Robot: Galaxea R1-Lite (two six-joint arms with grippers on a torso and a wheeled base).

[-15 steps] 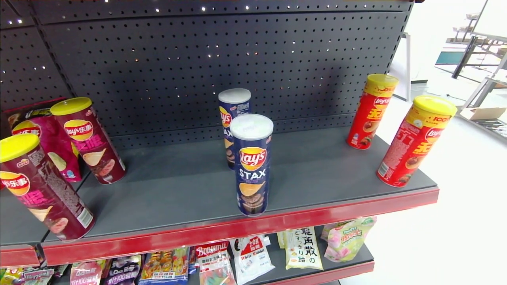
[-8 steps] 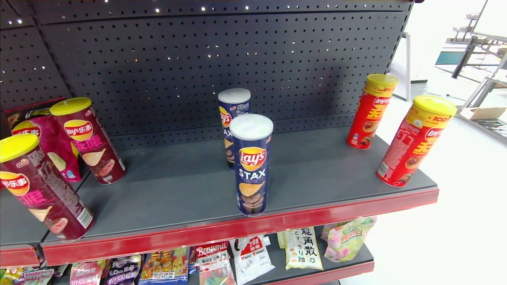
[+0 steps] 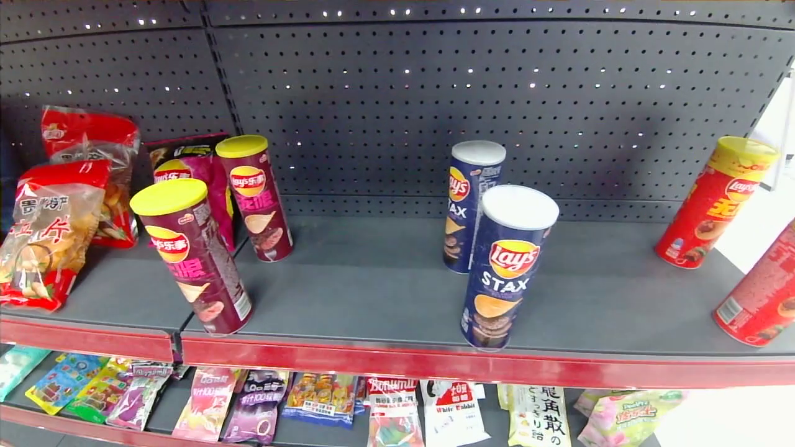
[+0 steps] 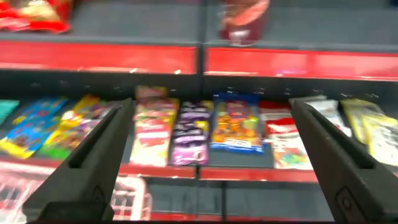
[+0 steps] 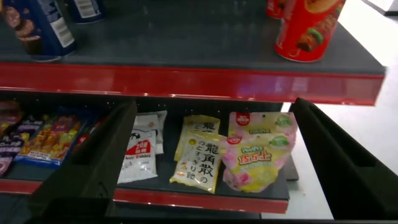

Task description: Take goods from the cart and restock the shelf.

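Two grippers, both spread wide and holding nothing. The left gripper (image 4: 211, 109) hangs low in front of the shelf (image 3: 397, 363), jaws apart, facing the lower tier's sachets (image 4: 186, 134). Beneath that tier is a pale wire grid (image 4: 134, 199); it may be the cart, cannot tell. The right gripper (image 5: 214, 106) has the same posture, jaws apart. It sits farther to the robot's right, facing white and yellow sachets (image 5: 199, 155) lying flat. Above it, the front blue can (image 5: 37, 28) and the near red can (image 5: 308, 28) stand on the upper deck by its red lip.

Change: the whole head picture has slid since half a second ago. That means the camera turned toward the robot's left; the goods did not move.
- The front blue can (image 3: 506, 267) sits at the lip with the rear blue can (image 3: 469, 205) just behind it, arranged as before.
- The two maroon cans (image 3: 192, 254) are now nearer the middle of the picture.
- Red snack bags (image 3: 56, 236) have come into view on the left.
- The far red can (image 3: 714, 205) is near the right edge, and the near red can (image 3: 758, 292) is cut off by it.

Meaning, as a judgement: nothing has been picked up. The robot looks to be swinging left along the shelf, probably toward the cart to fetch stock. The bare deck between the maroon and blue cans looks like a usable slot. The placing step has not started.
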